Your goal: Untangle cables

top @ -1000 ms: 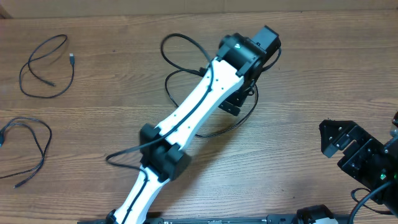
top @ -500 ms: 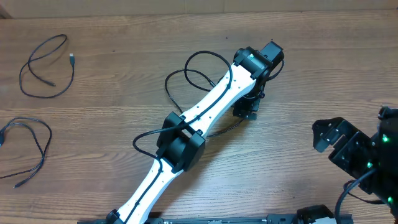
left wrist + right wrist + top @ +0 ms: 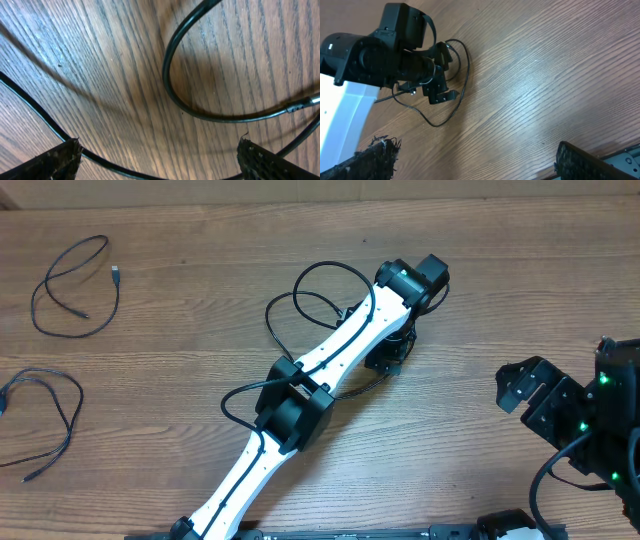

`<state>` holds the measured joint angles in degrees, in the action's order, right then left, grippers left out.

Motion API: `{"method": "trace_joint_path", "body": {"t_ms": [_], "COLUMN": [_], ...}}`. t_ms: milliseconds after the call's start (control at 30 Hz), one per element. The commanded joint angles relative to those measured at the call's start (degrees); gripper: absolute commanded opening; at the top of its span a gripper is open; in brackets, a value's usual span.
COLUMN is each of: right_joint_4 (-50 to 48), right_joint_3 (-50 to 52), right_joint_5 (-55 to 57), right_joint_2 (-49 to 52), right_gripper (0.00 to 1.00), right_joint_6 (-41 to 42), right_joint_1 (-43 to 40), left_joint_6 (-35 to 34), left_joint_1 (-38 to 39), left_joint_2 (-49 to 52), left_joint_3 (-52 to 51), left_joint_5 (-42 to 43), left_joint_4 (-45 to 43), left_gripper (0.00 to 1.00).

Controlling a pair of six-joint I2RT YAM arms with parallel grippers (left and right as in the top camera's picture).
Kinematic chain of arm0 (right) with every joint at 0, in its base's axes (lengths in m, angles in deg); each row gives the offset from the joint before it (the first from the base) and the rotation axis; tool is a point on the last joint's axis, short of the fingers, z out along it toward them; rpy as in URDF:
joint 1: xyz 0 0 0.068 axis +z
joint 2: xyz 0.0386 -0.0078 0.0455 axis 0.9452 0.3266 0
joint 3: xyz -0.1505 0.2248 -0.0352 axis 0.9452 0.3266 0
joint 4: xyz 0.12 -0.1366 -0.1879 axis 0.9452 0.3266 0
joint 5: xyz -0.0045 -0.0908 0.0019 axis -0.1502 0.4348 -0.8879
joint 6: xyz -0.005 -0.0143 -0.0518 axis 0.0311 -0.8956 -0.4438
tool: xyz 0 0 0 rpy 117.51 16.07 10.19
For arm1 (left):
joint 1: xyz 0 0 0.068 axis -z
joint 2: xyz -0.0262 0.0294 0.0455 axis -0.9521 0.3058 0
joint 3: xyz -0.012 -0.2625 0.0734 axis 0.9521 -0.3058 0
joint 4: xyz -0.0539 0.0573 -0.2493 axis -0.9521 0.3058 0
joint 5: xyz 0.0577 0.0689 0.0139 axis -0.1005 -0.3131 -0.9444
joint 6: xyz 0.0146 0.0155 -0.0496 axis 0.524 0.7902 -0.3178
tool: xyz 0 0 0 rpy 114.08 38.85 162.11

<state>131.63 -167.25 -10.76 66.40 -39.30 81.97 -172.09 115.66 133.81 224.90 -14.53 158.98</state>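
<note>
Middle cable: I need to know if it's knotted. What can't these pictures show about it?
- Overhead: the left arm covers the cable's crossings and ends.
- Left wrist: strands run off the edges; only one plug shows.
- Right wrist: too small, partly behind that arm.

The left arm (image 3: 340, 345) hides much of the middle cable (image 3: 298, 284); another cable (image 3: 79, 395) runs off the left edge.

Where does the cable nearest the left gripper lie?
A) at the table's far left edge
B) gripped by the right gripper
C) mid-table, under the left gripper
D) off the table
C: the cable lies on the table beneath the left gripper, whose jaws stand open, gripping nothing.
</note>
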Motion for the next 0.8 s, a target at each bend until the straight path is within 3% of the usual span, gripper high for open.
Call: {"method": "trace_joint_path", "body": {"t_ms": [0, 133, 167, 433, 567, 767], "right_joint_4": [-0.09, -0.09, -0.11, -0.09, -0.09, -0.09], "right_joint_3": [0.28, 0.28, 0.28, 0.28, 0.28, 0.28], "right_joint_5": [0.31, -0.24, -0.24, -0.26, -0.28, -1.03], "right_joint_2": [0.28, 0.28, 0.28, 0.33, 0.33, 0.33], "right_gripper": [1.00, 1.00, 1.00, 1.00, 1.00, 1.00], "right_joint_6": [0.02, 0.02, 0.02, 0.04, 0.04, 0.04], "right_joint_1": [0.11, 0.11, 0.11, 0.11, 0.11, 0.11], "left_joint_6": [11.65, 42.16, 44.68, 51.93, 59.74, 60.74], "left_joint_1": [-0.90, -3.56, -4.13, -7.10, -7.06, -6.73], "left_joint_2": [0.42, -2.91, -4.15, -27.28, -36.37, -37.99], "left_joint_3": [0.02, 0.39, 0.48, 0.48, 0.39, 0.04], "left_joint_5": [-2.49, -14.05, -15.63, -41.05, -40.28, -38.58], "left_joint_4": [-0.94, -3.85, -3.08, 12.70, 13.68, 13.70], "left_gripper": [0.99, 1.00, 1.00, 1.00, 1.00, 1.00]}}
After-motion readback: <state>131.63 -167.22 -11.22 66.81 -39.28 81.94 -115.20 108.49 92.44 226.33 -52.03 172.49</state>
